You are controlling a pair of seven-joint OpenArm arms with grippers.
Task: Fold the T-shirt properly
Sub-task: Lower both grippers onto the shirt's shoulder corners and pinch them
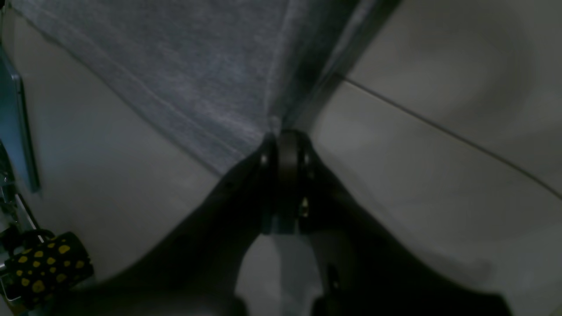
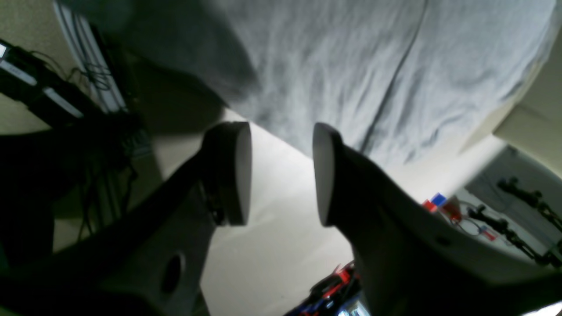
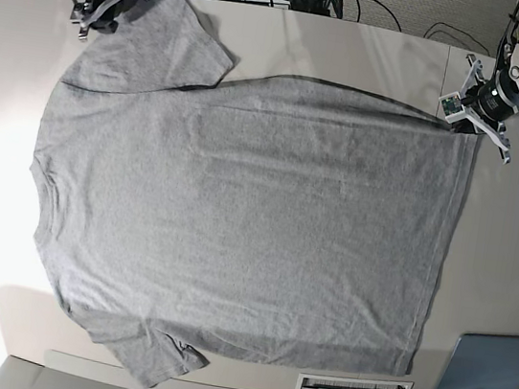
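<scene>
Grey T-shirt (image 3: 236,220) corner lost inside pinching left gripper (image 1: 286,136); right gripper (image 2: 281,169) wide, empty.

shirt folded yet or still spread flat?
Spread. In the base view the T-shirt lies flat on the table, both sleeves out, no fold visible.

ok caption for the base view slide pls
Grey T-shirt spread flat on the table; left gripper pinches a hem corner, right gripper open at the sleeve.

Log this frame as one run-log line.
T-shirt: flat, unfolded, plain side up | left gripper: shut on hem corner | right gripper: open, empty, at sleeve edge
</scene>
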